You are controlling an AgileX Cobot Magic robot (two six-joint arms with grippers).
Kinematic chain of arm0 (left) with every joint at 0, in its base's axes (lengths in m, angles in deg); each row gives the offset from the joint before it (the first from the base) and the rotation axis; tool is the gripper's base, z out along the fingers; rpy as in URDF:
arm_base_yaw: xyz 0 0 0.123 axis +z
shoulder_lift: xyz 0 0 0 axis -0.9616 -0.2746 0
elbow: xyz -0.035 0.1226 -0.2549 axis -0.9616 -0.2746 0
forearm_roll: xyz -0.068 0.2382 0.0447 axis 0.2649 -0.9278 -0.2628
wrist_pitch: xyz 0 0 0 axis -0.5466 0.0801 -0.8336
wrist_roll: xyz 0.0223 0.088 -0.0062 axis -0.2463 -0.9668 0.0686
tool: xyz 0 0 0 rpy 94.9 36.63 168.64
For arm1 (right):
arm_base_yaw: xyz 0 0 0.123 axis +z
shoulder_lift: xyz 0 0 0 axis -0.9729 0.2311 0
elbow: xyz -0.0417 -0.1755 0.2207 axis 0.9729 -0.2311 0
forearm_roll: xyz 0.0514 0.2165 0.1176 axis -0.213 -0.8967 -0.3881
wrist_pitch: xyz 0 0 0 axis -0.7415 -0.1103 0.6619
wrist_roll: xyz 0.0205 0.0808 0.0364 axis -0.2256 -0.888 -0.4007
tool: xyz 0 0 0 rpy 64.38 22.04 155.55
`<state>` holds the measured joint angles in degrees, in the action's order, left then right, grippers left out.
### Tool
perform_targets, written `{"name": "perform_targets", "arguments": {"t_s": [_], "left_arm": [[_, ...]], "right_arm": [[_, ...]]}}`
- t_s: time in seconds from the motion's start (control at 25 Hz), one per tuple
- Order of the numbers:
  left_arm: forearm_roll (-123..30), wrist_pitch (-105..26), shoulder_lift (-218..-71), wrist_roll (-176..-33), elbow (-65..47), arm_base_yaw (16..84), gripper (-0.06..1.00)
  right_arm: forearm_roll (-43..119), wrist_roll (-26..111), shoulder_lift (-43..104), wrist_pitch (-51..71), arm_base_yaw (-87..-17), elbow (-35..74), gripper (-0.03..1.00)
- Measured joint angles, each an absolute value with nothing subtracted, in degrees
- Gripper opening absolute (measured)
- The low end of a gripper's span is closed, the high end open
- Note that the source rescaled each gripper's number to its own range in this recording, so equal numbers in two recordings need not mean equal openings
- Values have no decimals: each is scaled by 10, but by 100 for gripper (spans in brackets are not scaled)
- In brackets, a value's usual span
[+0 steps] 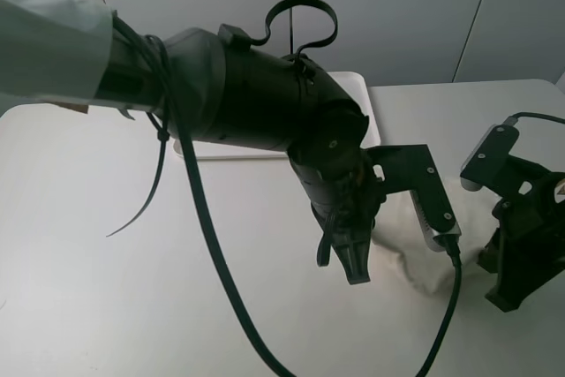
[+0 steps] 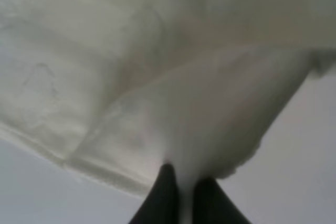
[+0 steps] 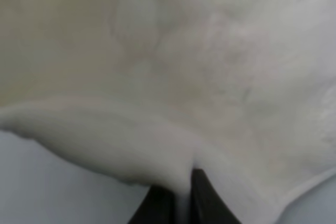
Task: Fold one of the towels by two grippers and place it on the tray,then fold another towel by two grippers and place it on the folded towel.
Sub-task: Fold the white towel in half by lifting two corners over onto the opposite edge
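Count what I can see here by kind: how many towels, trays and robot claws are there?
white towel: 1, pinched by both grippers
white tray: 1
grippers: 2, the left gripper and the right gripper
Total: 4. The big black arm covers part of the scene, so more may be hidden.

Left gripper (image 2: 185, 184) and right gripper (image 3: 178, 192) lowered, jaws clamped narrow.

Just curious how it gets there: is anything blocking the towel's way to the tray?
Nothing visible does. The left claw and right claw pinch the towel; no object shows on the table toward the tray, though the left arm hides part of it.
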<state>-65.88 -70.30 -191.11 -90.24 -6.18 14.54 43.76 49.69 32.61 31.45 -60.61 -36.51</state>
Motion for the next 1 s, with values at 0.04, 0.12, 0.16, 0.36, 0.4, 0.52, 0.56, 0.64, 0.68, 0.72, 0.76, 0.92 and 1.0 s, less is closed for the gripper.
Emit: {"name": "perform_targets", "arguments": {"t_s": [0.04, 0.12, 0.16, 0.36, 0.4, 0.52, 0.56, 0.64, 0.68, 0.72, 0.76, 0.92, 1.0], "left_arm": [[-658, -695, -1911, -888, -62, 150, 0], [-657, -684, -1911, -856, -62, 163, 0], [-657, -680, -1911, -839, -62, 168, 0], [-645, -664, -1911, -790, -62, 196, 0], [-640, -660, -1911, -786, -62, 201, 0], [-619, -640, -1910, -780, -62, 212, 0], [-611, -634, -1910, -780, -62, 213, 0], [-606, -625, -1910, -779, -59, 215, 0], [-603, -622, -1910, -778, -57, 215, 0], [-601, -619, -1910, -778, -53, 215, 0], [-601, -617, -1910, -778, -49, 215, 0], [-598, -614, -1913, -778, -35, 219, 0], [-598, -614, -1916, -778, -29, 220, 0]], "right_arm": [[438, 481, 325, 313, -606, -358, 0], [438, 456, 325, 312, -606, -342, 0], [438, 445, 325, 311, -606, -336, 0], [488, 354, 325, 286, -606, -330, 0], [505, 327, 325, 281, -606, -330, 0], [573, 241, 325, 273, -606, -330, 0], [598, 210, 325, 272, -606, -330, 0], [649, 154, 331, 269, -606, -330, 0], [672, 121, 336, 269, -606, -330, 0], [699, 93, 341, 268, -606, -330, 0], [725, 59, 346, 267, -606, -330, 0], [810, -52, 368, 264, -606, -330, 0], [845, -96, 379, 258, -606, -330, 0]]}}
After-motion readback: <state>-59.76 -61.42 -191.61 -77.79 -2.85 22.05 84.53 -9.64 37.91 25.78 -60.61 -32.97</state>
